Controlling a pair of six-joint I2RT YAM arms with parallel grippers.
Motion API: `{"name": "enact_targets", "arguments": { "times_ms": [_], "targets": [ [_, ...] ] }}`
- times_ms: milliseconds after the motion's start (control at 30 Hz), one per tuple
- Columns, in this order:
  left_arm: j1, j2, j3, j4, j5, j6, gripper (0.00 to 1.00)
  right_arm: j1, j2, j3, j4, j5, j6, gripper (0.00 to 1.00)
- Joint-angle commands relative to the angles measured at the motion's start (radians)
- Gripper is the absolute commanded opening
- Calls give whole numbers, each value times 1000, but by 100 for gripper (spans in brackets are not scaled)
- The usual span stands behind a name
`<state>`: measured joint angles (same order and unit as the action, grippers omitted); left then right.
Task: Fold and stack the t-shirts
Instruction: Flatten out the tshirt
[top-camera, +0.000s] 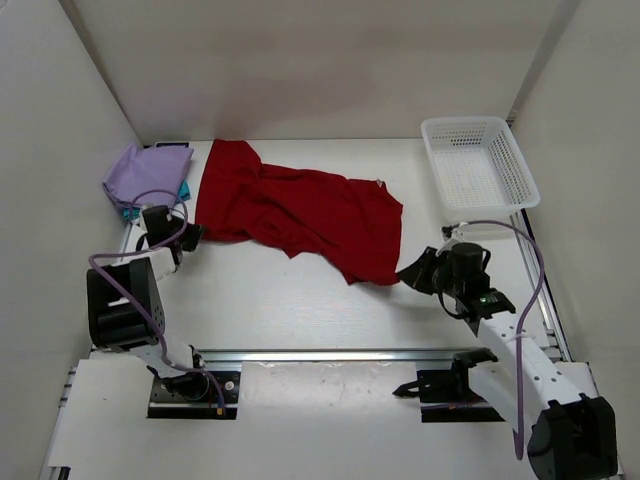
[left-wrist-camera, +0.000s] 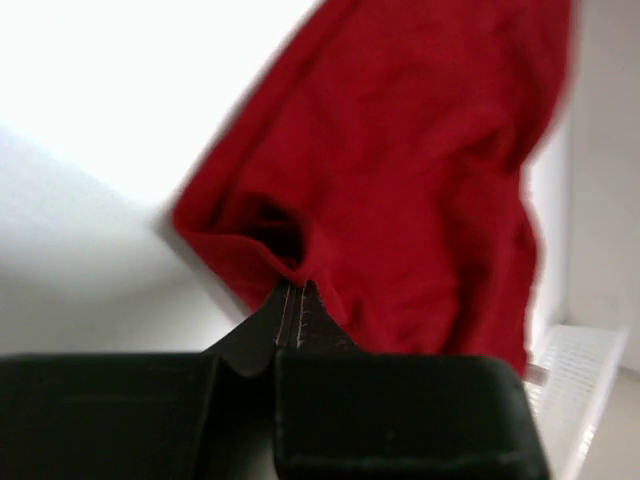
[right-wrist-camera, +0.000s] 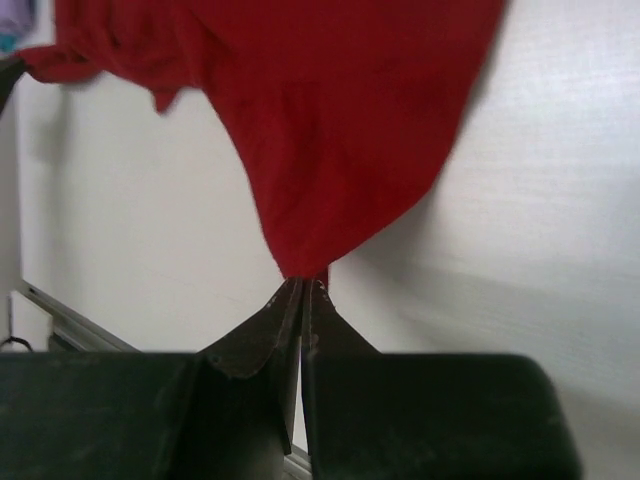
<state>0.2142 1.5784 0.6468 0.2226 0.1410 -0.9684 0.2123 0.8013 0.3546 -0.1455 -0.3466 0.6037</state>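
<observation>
The deep red t-shirt (top-camera: 300, 208) lies crumpled across the middle of the table. My left gripper (top-camera: 192, 236) is shut on its left edge (left-wrist-camera: 290, 268). My right gripper (top-camera: 403, 274) is shut on its lower right corner (right-wrist-camera: 305, 268). The red cloth fills the upper part of both wrist views (left-wrist-camera: 400, 150) (right-wrist-camera: 330, 110). The lavender t-shirt (top-camera: 145, 172) lies folded at the far left on top of the teal t-shirt (top-camera: 183, 190), of which only an edge shows.
A white mesh basket (top-camera: 478, 163) stands at the far right and shows at the edge of the left wrist view (left-wrist-camera: 580, 370). White walls enclose the table on three sides. A metal rail (top-camera: 330, 356) runs along the near edge.
</observation>
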Motion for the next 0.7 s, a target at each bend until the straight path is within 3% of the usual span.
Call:
{"name": "enact_targets", "arguments": {
  "times_ms": [0, 167, 200, 233, 333, 400, 467, 567, 667],
  "targets": [
    [19, -108, 97, -2, 83, 5, 0, -19, -26, 174, 9, -23, -25, 0],
    [128, -268, 71, -95, 100, 57, 0, -73, -140, 258, -188, -15, -82, 0],
    [132, -291, 48, -123, 85, 71, 4, -99, -161, 254, -222, -25, -85, 0],
    [131, -308, 6, -127, 85, 76, 18, -91, -175, 242, -238, -28, -90, 0],
    [146, -346, -111, -117, 88, 70, 37, -27, -229, 164, -324, -35, -64, 0],
    [247, -345, -169, -79, 150, 34, 49, 21, -281, 120, -380, 13, -39, 0],
    [295, -340, -165, -87, 172, 58, 64, 47, -336, 97, -404, 70, -21, 0],
    [246, -362, -142, -160, 62, 128, 90, 26, -306, 64, -375, 26, -25, 0],
    [226, -386, -154, -160, 26, 137, 99, -4, -281, 29, -280, -63, -16, 0]
  ]
}}
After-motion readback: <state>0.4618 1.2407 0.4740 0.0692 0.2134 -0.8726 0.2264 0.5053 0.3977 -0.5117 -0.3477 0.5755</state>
